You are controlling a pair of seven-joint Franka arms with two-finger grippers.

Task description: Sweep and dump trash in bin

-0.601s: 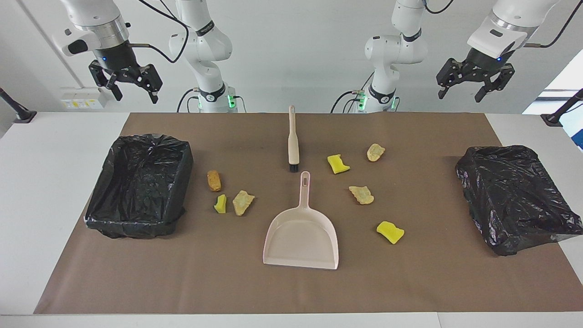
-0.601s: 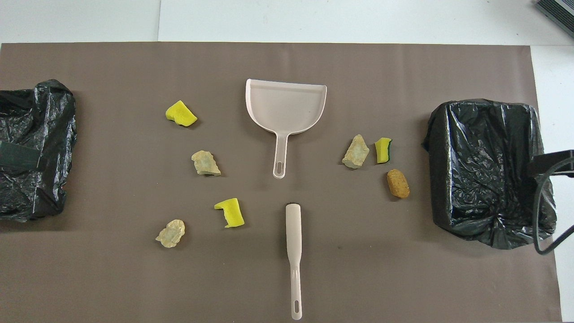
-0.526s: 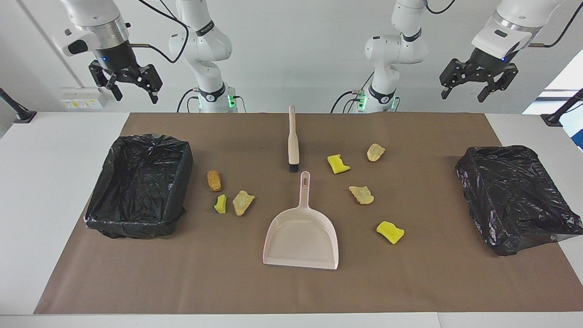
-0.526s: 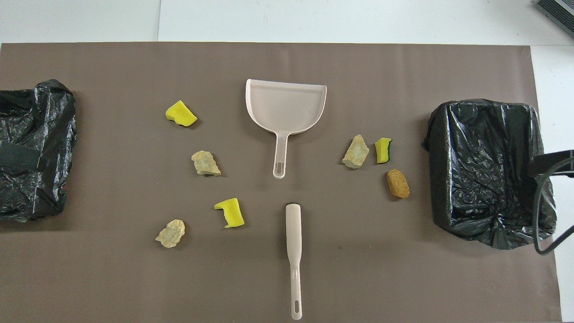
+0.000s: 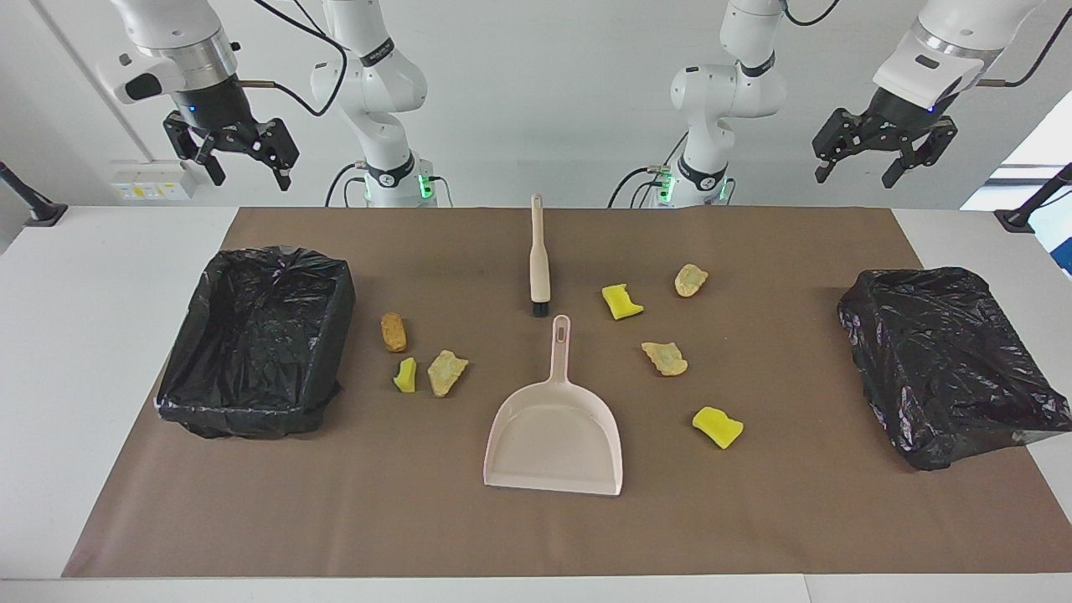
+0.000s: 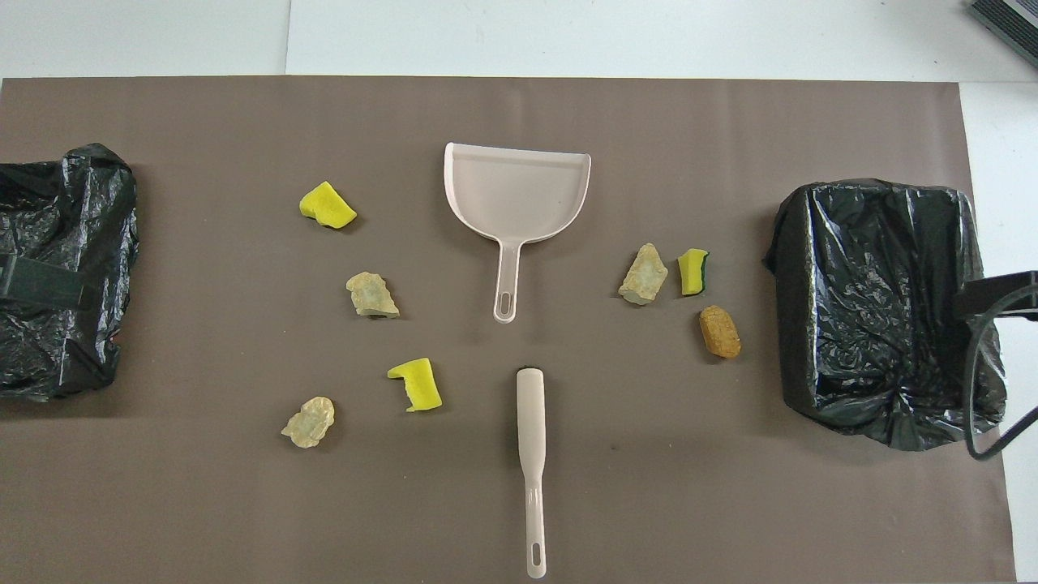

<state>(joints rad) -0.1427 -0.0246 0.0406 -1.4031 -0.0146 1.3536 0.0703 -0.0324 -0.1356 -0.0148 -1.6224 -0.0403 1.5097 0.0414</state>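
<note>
The trash lies scattered on the brown mat: yellow sponge bits (image 5: 621,301) (image 5: 718,427) (image 5: 405,374) and tan bread-like lumps (image 5: 691,280) (image 5: 665,358) (image 5: 446,372) (image 5: 393,332). A pink dustpan (image 5: 554,435) (image 6: 516,191) rests flat mid-mat, with its handle pointing at the robots. The brush (image 5: 538,260) (image 6: 530,454) lies nearer to the robots, in line with that handle. A black-lined bin (image 5: 255,335) (image 6: 880,308) stands open at the right arm's end. My right gripper (image 5: 249,177) hangs open, high over that end. My left gripper (image 5: 854,174) hangs open, high over the other end. Neither holds anything.
A second container wrapped in a black bag (image 5: 942,360) (image 6: 61,268) sits at the left arm's end. The brown mat (image 5: 536,536) covers most of the white table. A black cable (image 6: 985,373) loops past the open bin's edge.
The left gripper has barely moved. The right gripper and everything on the mat stay where they were.
</note>
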